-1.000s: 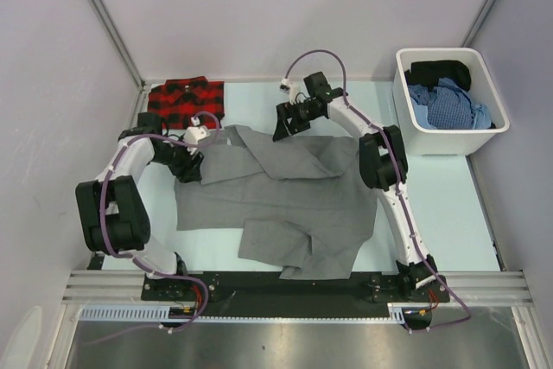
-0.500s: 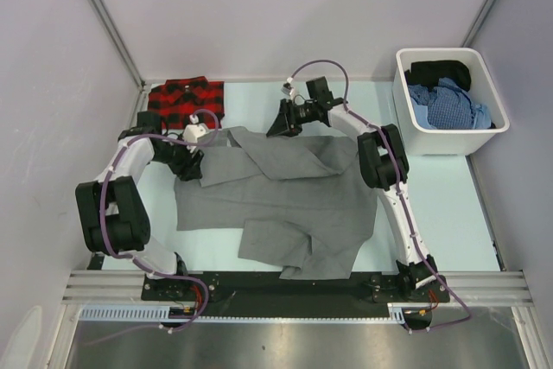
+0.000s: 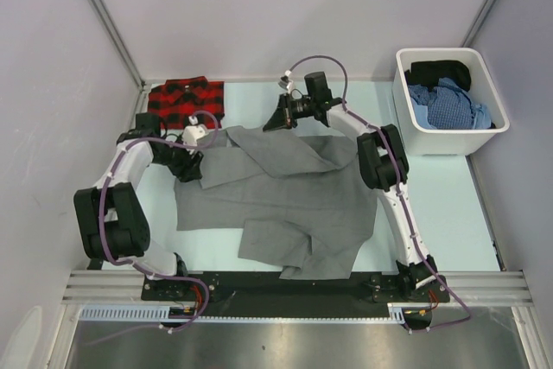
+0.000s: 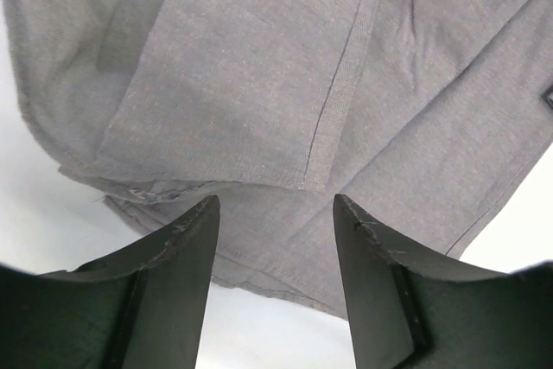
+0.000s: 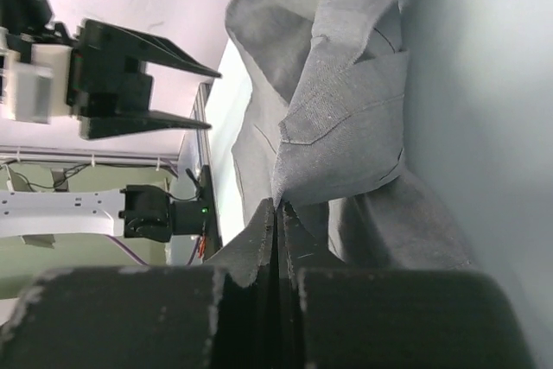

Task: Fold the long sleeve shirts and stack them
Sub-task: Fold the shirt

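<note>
Grey shirt (image 3: 285,200) spread rumpled over the middle of the pale table (image 3: 441,205), one sleeve folded across the body, lower cloth bunched toward 6 o'clock. Red-and-black plaid shirt (image 3: 184,98) folded at 11 o'clock in the top view, near the grey shirt's far left corner. White bin (image 3: 449,140) at 2 o'clock, holding blue checked and black garments, well apart from both shirts. Left gripper (image 4: 275,213) at the grey shirt's 10 o'clock edge, fingers spread wide with nothing between them, poised over a doubled, seamed edge of the cloth; contact with the fabric not discernible. Right gripper (image 5: 277,210) at the shirt's 12 o'clock edge, fingers pressed together on a pinch of grey fabric, with a fold of the shirt drawn up from the table to the fingertips.
</note>
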